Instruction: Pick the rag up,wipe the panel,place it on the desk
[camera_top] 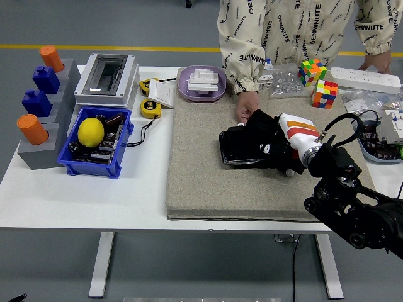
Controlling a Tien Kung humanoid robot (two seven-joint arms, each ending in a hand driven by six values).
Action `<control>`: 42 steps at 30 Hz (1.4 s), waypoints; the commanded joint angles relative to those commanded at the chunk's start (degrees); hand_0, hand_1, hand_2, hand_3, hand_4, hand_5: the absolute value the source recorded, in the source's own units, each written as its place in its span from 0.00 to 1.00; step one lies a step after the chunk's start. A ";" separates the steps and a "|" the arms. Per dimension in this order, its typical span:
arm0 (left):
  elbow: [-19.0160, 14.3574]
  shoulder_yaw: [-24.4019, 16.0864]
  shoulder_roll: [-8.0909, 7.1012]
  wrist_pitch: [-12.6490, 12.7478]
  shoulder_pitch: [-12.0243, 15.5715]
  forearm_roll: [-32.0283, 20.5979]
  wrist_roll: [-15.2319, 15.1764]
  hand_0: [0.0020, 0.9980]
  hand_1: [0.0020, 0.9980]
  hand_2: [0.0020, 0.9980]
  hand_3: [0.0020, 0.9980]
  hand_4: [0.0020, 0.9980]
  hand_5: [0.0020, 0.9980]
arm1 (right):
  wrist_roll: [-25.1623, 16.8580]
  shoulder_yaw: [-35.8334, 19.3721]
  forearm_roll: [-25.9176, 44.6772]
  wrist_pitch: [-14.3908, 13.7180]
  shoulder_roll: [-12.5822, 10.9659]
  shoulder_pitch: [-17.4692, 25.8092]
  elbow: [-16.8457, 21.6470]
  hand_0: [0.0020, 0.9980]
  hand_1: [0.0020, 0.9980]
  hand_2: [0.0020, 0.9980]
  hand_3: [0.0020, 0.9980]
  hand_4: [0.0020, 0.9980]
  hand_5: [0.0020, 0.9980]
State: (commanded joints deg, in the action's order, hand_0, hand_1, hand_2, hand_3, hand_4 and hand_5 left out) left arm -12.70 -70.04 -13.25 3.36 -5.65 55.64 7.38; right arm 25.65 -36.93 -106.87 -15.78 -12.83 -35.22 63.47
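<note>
Black cloth is bunched under the robot's right hand (pixel 277 146), whose fingers clutch the rag (pixel 267 139) and press it flat on the dark panel (pixel 236 146) lying on the grey felt mat (pixel 201 176). A person's hand (pixel 245 112) rests at the panel's far edge, seemingly steadying it. To wipe well, I'd keep the pressure even and the strokes inside the panel's edges, clear of those fingers, before laying the rag down on the white worktop (pixel 82 201).

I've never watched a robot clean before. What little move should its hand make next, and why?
Probably a little further rightward: the right hand presses the black rag on the black rectangular panel, whose left part lies uncovered, while a person's hand steadies its far edge.
</note>
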 joint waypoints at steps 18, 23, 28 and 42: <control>-0.04 -0.71 0.04 0.01 -0.04 0.29 -0.06 0.65 0.66 0.70 0.58 0.68 0.44 | 0.22 -4.72 -1.25 0.26 -5.99 1.20 -1.53 0.35 0.45 0.51 0.53 0.85 0.20; -0.04 -0.77 0.03 0.01 0.01 0.32 -0.07 0.65 0.66 0.70 0.58 0.68 0.44 | 0.26 -6.21 -1.56 0.28 -6.87 1.63 -1.97 0.35 0.45 0.51 0.53 0.85 0.20; -0.09 -0.81 0.06 -0.01 0.01 0.34 -0.09 0.65 0.66 0.70 0.58 0.68 0.44 | 0.33 -7.61 -1.89 0.30 -7.18 2.04 -2.36 0.35 0.45 0.51 0.53 0.86 0.20; -0.06 -0.63 0.06 -0.02 0.05 0.22 -0.06 0.65 0.66 0.70 0.58 0.68 0.44 | 0.37 -7.22 -1.93 0.35 -5.45 1.63 -2.05 0.35 0.45 0.51 0.53 0.86 0.20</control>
State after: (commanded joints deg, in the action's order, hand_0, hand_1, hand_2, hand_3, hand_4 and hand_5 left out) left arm -12.76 -70.68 -13.19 3.34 -5.60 55.86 7.32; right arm 26.02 -44.14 -108.80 -15.42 -18.28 -33.58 61.42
